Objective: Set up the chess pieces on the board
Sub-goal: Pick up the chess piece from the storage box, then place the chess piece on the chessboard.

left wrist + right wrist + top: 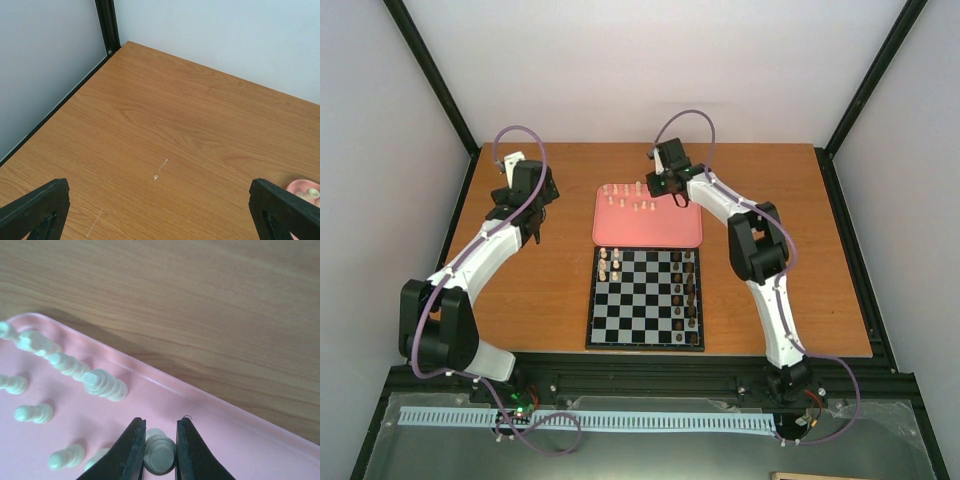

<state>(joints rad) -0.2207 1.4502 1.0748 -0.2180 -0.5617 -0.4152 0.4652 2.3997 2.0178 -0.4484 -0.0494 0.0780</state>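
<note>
Right tool (160, 426) pinches a tiny cream chess piece (160, 456); a slip could topple neighbours (67, 456) at 9 o'clock. Left tool (160, 210) gapes wide.

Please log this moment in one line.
right gripper: shut on cream chess piece, at pink rounded tray | left gripper: open above wooden table

One board (642, 312), one pink tray (650, 230), and roughly nine cream chess pieces (105, 385) on it.
</note>
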